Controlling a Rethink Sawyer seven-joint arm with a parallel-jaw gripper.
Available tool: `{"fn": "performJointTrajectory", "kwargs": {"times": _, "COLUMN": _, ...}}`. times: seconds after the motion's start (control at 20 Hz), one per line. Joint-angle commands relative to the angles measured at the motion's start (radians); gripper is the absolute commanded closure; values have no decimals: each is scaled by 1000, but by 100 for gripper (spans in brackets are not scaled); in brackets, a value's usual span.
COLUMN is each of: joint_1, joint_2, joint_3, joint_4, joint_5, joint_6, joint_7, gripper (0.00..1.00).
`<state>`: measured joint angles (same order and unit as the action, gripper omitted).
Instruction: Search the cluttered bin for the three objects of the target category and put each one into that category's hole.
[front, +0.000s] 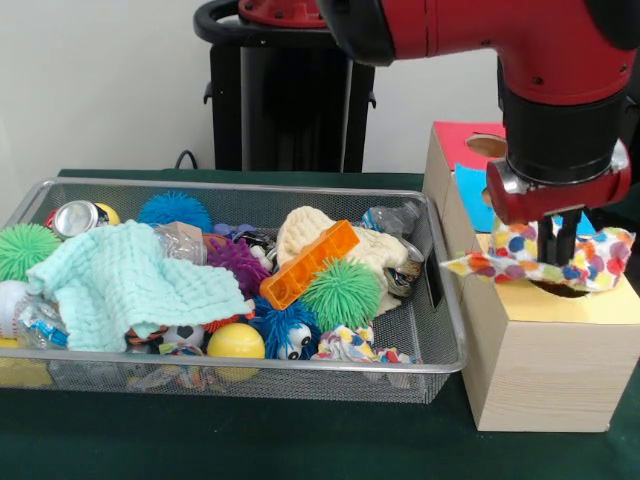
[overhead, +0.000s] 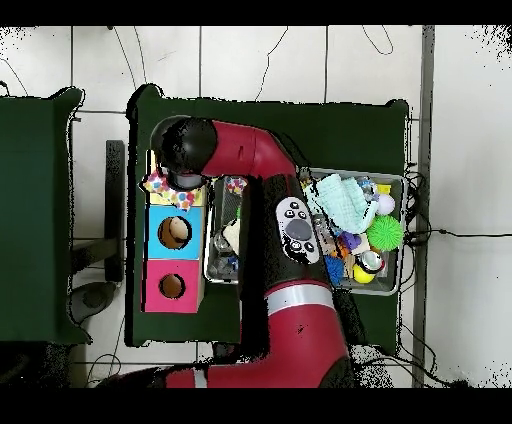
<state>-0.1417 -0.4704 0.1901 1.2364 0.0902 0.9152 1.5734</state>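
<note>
The rag (front: 545, 258) drapes over the yellow hole (front: 566, 290), at the box (front: 550, 370) end nearest the front camera, with both ends spread wide on the paper. It looks light, limp and easily snagged on the rough rim; a pinch at its bunched middle would suit best. The end effector (front: 556, 243) is closed on that middle, pressing down into the hole. A second rag (front: 350, 347) lies at the bin's (front: 445, 290) near edge by the box. The front view shows the droop and grip. The overhead view only partly hides those under the arm, but shows the blue hole (overhead: 174, 232) and red hole (overhead: 171, 286).
</note>
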Motion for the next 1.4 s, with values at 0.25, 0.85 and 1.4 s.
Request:
{"fn": "performJointTrajectory", "kwargs": {"times": 0.25, "joint_1": -53, "joint_2": 35, "joint_3": 168, "joint_4": 134, "joint_5": -4, "joint_6": -136, "joint_7": -14, "gripper": 100}}
{"fn": "performJointTrajectory", "kwargs": {"times": 0.85, "joint_1": 14, "joint_2": 100, "joint_3": 25, "joint_4": -9, "joint_5": -70, "joint_6": 306, "joint_7": 93, "gripper": 100}}
{"fn": "performJointTrajectory", "kwargs": {"times": 1.4, "joint_1": 28, "joint_2": 165, "joint_3": 9, "joint_4": -90, "joint_5": -116, "joint_6": 118, "joint_7": 140, "gripper": 100}}
